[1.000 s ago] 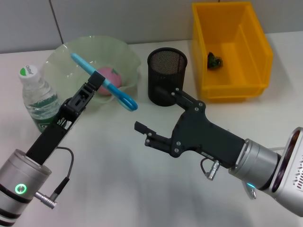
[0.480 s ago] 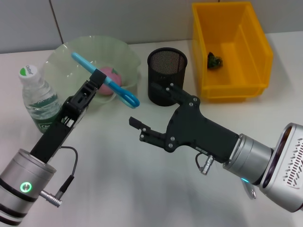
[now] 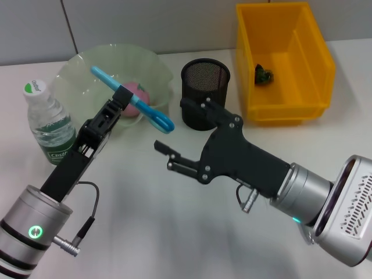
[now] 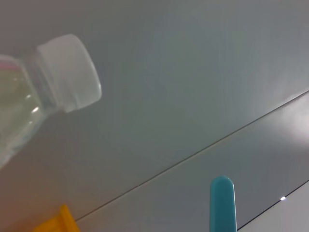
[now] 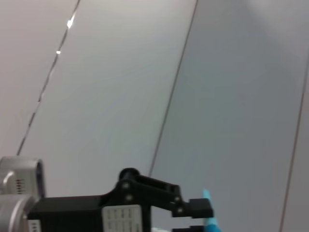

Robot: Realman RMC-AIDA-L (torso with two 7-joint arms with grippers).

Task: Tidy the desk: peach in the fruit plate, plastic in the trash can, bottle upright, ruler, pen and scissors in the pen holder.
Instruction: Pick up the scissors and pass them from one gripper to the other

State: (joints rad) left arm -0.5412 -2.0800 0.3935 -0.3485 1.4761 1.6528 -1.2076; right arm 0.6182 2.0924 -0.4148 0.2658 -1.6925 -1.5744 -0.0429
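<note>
Peach (image 3: 137,93) partly hidden behind left gripper (image 3: 122,100), fingers clamped on blue scissors (image 3: 132,100). Right gripper (image 3: 168,156) fingers parted, empty, above surface (image 3: 145,221).

Scissors (image 3: 132,100) mid-length behind left gripper (image 3: 120,99) (only tip visible in left wrist view)

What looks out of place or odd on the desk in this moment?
Only the blue scissors are out of place: the left claw holds them in the air before the fruit plate, not in the pen holder. The bottle stands upright. The right claw is open, empty.
</note>
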